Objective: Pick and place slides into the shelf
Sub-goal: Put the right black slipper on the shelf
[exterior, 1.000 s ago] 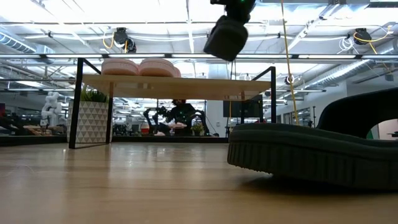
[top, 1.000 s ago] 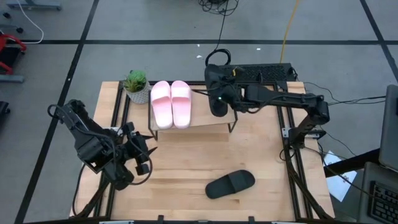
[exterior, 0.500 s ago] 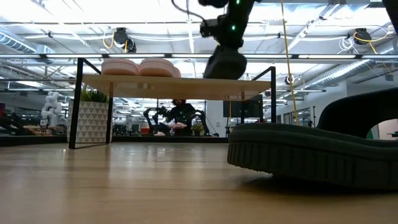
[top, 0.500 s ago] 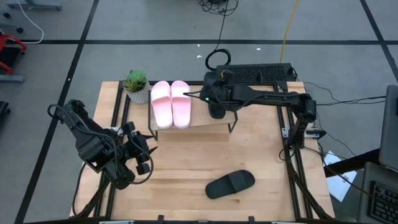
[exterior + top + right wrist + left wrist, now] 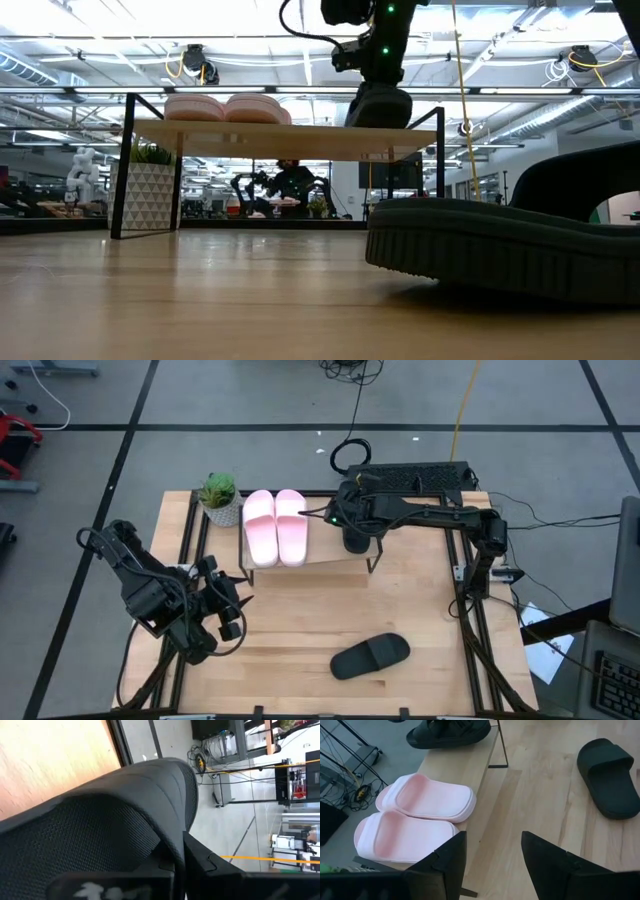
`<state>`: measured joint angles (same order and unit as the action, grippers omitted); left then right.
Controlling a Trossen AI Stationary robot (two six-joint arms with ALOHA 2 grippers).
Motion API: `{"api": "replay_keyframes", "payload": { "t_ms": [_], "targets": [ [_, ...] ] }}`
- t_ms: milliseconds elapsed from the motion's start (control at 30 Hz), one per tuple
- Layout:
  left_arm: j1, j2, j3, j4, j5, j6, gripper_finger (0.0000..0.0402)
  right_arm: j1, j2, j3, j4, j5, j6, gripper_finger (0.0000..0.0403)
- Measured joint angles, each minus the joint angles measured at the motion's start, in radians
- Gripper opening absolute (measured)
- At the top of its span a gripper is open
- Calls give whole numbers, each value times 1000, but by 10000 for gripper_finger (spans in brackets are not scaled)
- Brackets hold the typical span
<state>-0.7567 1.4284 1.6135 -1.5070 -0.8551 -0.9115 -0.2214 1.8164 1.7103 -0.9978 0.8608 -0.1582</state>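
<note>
The pale pink pair point(image 5: 275, 526) lies side by side on the shelf point(image 5: 325, 552), on its left half. My right gripper point(image 5: 352, 518) reaches over the shelf's right half, shut on one black slide point(image 5: 357, 540), which shows in the low view as a dark lump point(image 5: 378, 106) at the shelf top point(image 5: 300, 135). The other black slide point(image 5: 370, 656) lies sole down on the table near its near edge and fills the low view's right point(image 5: 500, 250). My left gripper point(image 5: 232, 615) waits open over the table's left side, its fingers apart in the left wrist view point(image 5: 492, 865). My right gripper holds the black slide by its wide strap point(image 5: 150, 785), coming from above and pointing down. One dark finger point(image 5: 215, 865) shows beside the strap; the strap hides the other. The slide sits level below the fingers, its sole at the shelf top on the right half.
A small potted plant point(image 5: 220, 498) stands at the shelf's left end on the table's far left corner. A dark keyboard-like unit point(image 5: 420, 475) and cables lie beyond the far edge. Bare wood shows between the shelf and the near black slide.
My right gripper has come down from well above the shelf, carrying the black slide. The slide was lifted clear and tilted a second ago; now it is level at the shelf top, on its right half. The gripper has stayed shut.
</note>
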Motion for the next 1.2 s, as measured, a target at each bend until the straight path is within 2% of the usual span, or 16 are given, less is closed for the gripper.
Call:
{"api": "replay_keyframes", "payload": {
  "t_ms": [500, 800, 933, 1200],
  "targets": [
    [0, 0, 0, 0, 0, -1, 191, 21, 0, 0, -8, 2, 3, 0],
    [0, 0, 0, 0, 0, -1, 191, 27, -1, -52, 1, 11, 12, 0],
    [0, 0, 0, 0, 0, -2, 191, 27, -1, -86, -1, 52, 12, 0],
    [0, 0, 0, 0, 0, -2, 191, 27, -3, -94, 13, 55, 1, 0]
  ]
}}
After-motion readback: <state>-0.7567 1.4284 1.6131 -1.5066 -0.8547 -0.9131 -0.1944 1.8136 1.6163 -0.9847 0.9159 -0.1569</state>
